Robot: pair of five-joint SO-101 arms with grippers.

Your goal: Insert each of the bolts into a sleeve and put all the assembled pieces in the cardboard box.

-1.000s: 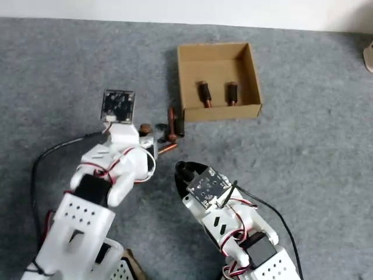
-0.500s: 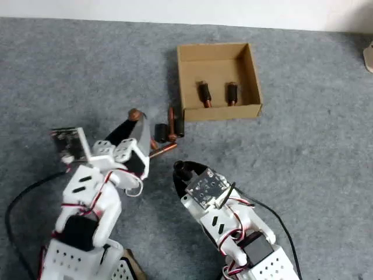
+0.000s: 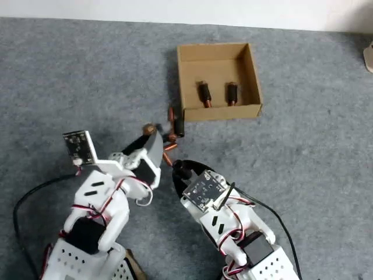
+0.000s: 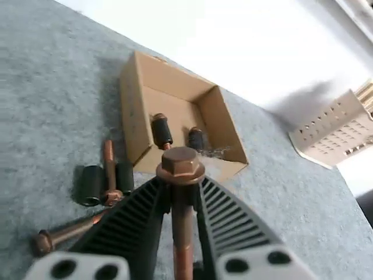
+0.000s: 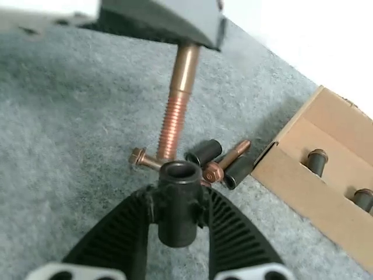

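Note:
My left gripper (image 3: 152, 140) is shut on a copper bolt (image 4: 180, 166), which it holds by the shank with the hex head past the fingertips. The bolt's threaded end (image 5: 173, 125) hangs just beyond the mouth of a black sleeve (image 5: 177, 204). That sleeve stands in my right gripper (image 5: 178, 198), which is shut on it near the table's middle (image 3: 182, 170). The cardboard box (image 3: 245, 61) sits farther back with two assembled pieces (image 3: 204, 93) (image 3: 231, 92) lying inside. Loose bolts (image 4: 109, 172) and black sleeves (image 4: 91, 185) lie on the grey carpet by the box's front left corner.
Another loose bolt (image 5: 143, 158) lies on the carpet between the held sleeve and the pile. A white perforated object (image 4: 332, 134) stands well to the right of the box, at the far right edge. Open carpet spreads left and right of the arms.
My left arm raised the bolt it already held a little and moved it slightly sideways until its threaded end came close to the sleeve. The right arm has barely moved.

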